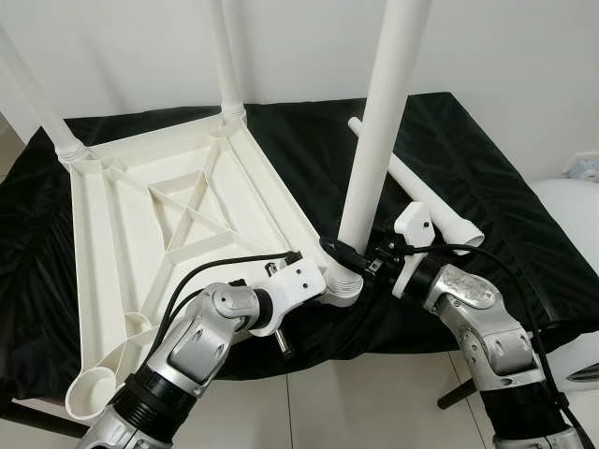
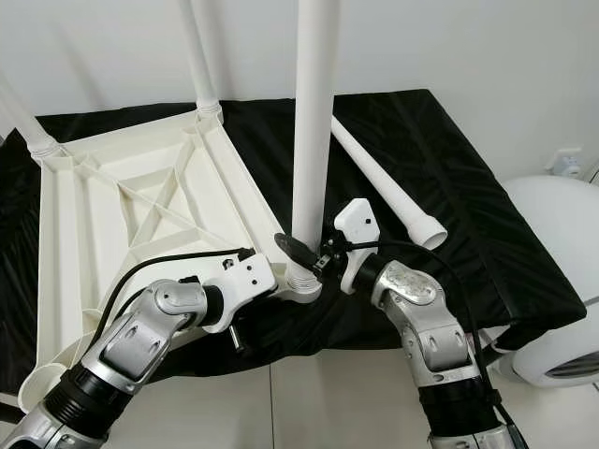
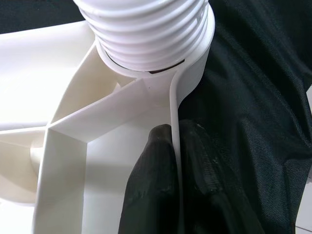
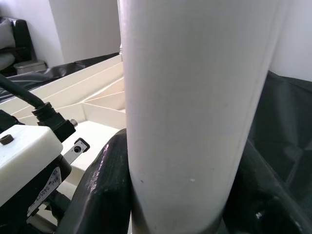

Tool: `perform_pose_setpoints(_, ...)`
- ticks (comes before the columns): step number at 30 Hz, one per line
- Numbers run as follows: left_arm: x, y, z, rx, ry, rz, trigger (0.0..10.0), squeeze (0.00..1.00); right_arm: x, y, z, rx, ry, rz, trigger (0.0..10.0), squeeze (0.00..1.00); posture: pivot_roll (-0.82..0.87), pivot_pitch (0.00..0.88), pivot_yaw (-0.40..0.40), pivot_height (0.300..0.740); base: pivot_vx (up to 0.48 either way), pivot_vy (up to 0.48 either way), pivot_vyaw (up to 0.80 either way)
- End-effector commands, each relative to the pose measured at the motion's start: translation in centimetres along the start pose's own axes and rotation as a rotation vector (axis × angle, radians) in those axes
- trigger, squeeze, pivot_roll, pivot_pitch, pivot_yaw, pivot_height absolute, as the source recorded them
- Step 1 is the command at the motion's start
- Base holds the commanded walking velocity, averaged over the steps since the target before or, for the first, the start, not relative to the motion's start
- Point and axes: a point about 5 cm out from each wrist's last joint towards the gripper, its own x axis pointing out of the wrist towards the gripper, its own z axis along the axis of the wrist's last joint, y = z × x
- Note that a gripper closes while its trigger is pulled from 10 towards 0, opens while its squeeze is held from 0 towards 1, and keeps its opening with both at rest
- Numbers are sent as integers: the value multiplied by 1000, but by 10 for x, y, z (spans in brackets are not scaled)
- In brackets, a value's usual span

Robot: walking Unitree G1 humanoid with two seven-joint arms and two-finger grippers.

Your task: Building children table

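Note:
A white plastic tabletop (image 1: 122, 215) lies upside down on a black cloth. Two white legs (image 1: 225, 56) stand in its far corners. At the near right corner a third leg (image 1: 379, 131) stands upright in its threaded socket (image 3: 151, 34). My right gripper (image 1: 348, 254) is shut on this leg just above the socket, one black finger on each side (image 4: 105, 185). Just left of that corner, my left gripper (image 3: 175, 146) is shut on the tabletop's rim, pinching the thin wall. A loose fourth leg (image 1: 426, 192) lies on the cloth to the right. The near left socket (image 1: 91, 393) holds nothing.
The black cloth (image 1: 487, 168) covers a table whose front edge runs just under my arms, with tiled floor (image 1: 356, 402) below. A white rounded appliance (image 1: 571, 215) stands at the right, near a wall outlet (image 1: 585, 168). A white wall rises behind.

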Motion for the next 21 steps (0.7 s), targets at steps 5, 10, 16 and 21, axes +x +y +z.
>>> perform_pose_setpoints(5,7,-6,-4,-38,7,45,10000,0,5,22,-23,111,82,10,10000,0,-96,183,20,740,0,0,0)
perform_pose_setpoints(10,8,-7,-3,-38,3,44,10000,0,6,25,-24,117,79,3,10000,0,-100,177,18,740,0,0,0)
perform_pose_setpoints(16,8,-7,-2,-36,0,45,10000,0,6,29,-24,120,78,0,10000,0,-100,177,19,740,0,0,0)
perform_pose_setpoints(21,8,-6,-1,-37,-2,48,10000,0,6,35,-25,127,79,0,10000,0,-102,179,19,740,0,0,0)
